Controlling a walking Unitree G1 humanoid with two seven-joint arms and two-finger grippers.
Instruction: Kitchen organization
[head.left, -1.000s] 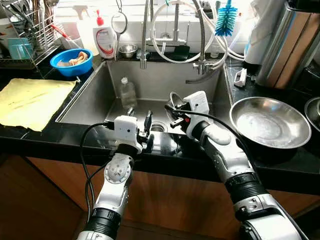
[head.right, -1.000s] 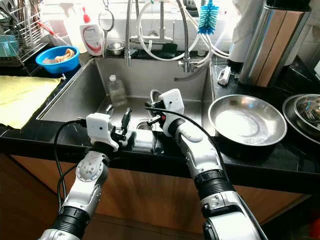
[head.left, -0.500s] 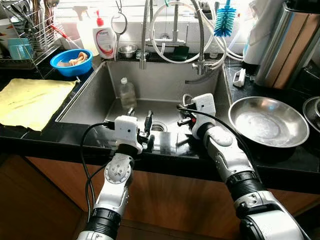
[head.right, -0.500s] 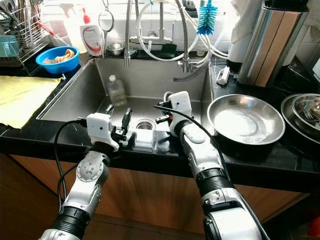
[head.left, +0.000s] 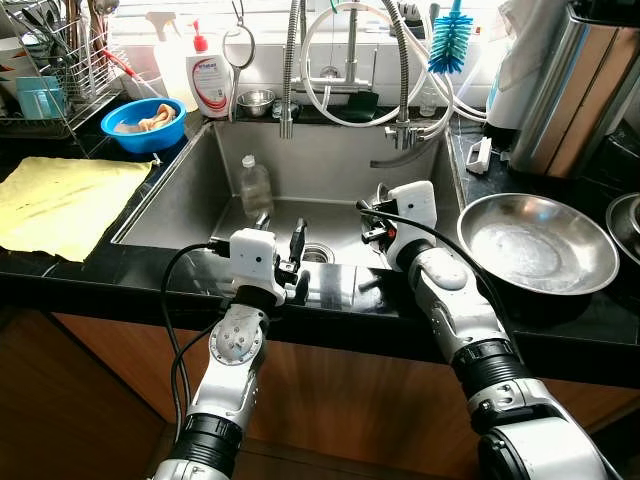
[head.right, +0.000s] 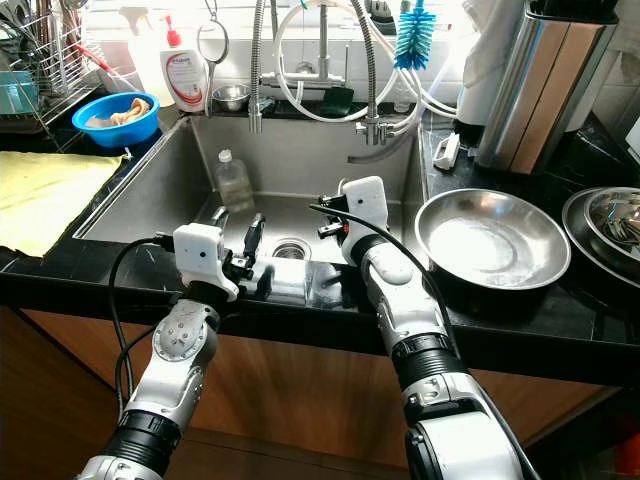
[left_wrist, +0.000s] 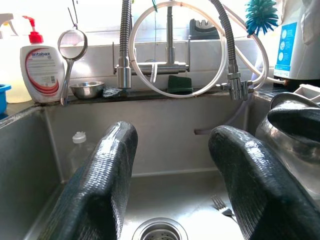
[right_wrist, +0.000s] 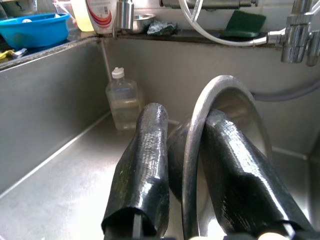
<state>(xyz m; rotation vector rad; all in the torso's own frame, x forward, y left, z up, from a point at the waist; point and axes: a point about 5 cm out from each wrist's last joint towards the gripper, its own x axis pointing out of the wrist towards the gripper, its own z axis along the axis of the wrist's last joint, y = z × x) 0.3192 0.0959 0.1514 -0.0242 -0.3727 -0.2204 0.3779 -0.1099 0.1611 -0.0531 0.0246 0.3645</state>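
A small steel bowl (right_wrist: 227, 102) is gripped by its rim in my right gripper (right_wrist: 186, 121), one finger inside it and one outside. In the eye views that right gripper (head.left: 376, 214) hangs over the right part of the sink (head.left: 180, 205), close to its right wall. My left gripper (head.left: 280, 232) stays open over the sink's front edge with nothing between its fingers (left_wrist: 107, 170). A large steel bowl (head.left: 540, 245) sits on the black counter to the right. Down in the sink are a clear plastic bottle (head.left: 256, 185) and a fork (left_wrist: 220, 205).
A yellow cloth (head.left: 60, 200) lies on the left counter, with a blue bowl (head.left: 150, 122), a soap dispenser (head.left: 208, 80) and a dish rack (head.left: 50, 80) behind it. Faucet hoses (head.left: 350, 70) arch over the sink. The drain (head.left: 316, 255) is at the sink's middle.
My right gripper has carried the small steel bowl to the right, from above the drain toward the sink's right wall. The left arm has not moved.
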